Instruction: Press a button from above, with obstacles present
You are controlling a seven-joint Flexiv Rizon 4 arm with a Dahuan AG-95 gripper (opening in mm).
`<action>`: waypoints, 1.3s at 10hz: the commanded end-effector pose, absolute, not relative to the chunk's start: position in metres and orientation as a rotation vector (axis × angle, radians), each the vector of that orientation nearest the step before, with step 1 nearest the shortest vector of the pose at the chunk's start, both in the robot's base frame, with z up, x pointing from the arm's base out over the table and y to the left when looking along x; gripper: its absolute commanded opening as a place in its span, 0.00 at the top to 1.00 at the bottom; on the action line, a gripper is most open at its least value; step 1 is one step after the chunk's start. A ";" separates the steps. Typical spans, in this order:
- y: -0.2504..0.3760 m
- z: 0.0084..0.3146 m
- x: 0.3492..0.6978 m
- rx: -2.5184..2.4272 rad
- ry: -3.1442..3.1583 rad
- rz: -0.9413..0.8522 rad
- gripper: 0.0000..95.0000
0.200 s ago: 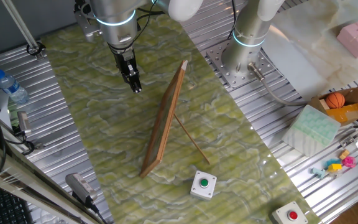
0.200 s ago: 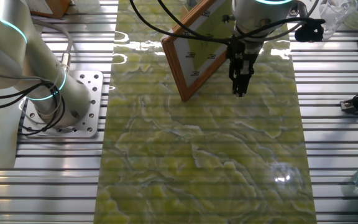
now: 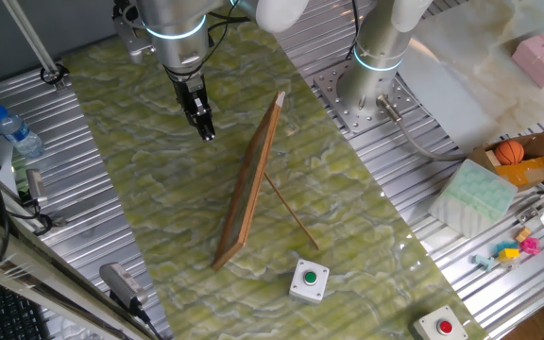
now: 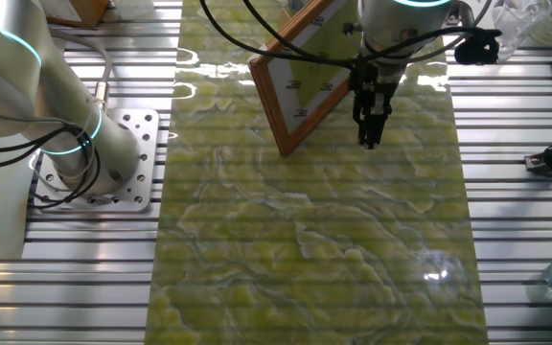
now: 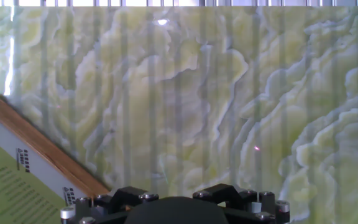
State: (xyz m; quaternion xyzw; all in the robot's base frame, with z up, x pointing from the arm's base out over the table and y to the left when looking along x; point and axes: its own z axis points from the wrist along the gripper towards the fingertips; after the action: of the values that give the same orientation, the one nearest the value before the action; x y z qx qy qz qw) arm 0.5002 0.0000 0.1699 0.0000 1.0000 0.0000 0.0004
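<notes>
The green button (image 3: 309, 278) sits in a small white box on the marbled green mat near the front, to the right of the board. The obstacle, a thin brown wooden board (image 3: 250, 179), stands tilted on its edge, leaning on a slim prop stick (image 3: 289, 212). My gripper (image 3: 206, 132) hangs above the mat on the far side of the board from the button, to the board's upper left. In the other fixed view the gripper (image 4: 368, 140) is just right of the board (image 4: 300, 81). The hand view shows the board's corner (image 5: 23, 168) at lower left; the fingertips and the button are hidden there.
A similar box with a red button (image 3: 440, 327) lies at the front right edge. A second arm's base (image 3: 371, 90) stands right of the mat. A water bottle (image 3: 15, 132) lies at left. A foam block (image 3: 477, 194) and toys lie at right.
</notes>
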 end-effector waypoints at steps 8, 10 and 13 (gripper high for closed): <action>-0.001 0.172 0.499 -0.356 3.115 -0.164 1.00; -0.003 0.181 0.499 -0.365 3.114 -0.160 1.00; -0.003 0.189 0.499 -0.363 3.115 -0.149 1.00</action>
State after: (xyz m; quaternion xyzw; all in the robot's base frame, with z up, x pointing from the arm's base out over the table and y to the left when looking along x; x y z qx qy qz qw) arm 0.4993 -0.0029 0.1898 -0.1158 0.9921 -0.0475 0.0008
